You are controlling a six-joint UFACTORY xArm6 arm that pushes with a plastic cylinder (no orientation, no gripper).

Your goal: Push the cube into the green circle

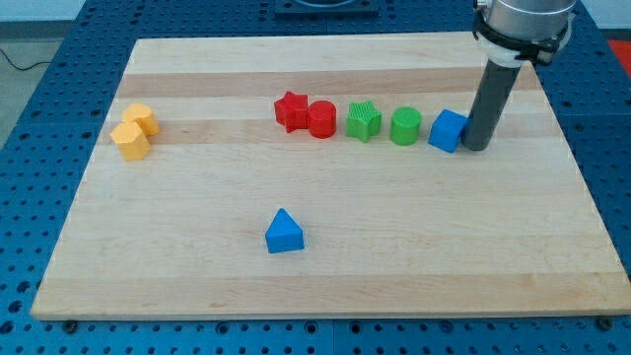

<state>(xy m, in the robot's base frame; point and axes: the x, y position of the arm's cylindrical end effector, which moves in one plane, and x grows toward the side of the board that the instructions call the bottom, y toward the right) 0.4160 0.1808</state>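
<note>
The blue cube [448, 130] sits on the wooden board toward the view's upper right. The green circle, a green cylinder [405, 126], stands just to its left with a small gap between them. My tip [476, 147] rests on the board right against the cube's right side. The dark rod rises from there to the view's top right corner.
A row runs leftward from the green cylinder: a green star-like block [363, 121], a red cylinder [322, 119], a red star [291, 110]. Two yellow blocks [135, 131] sit at the left. A blue triangle [285, 233] lies at the lower middle. The board's right edge [582, 197] is close.
</note>
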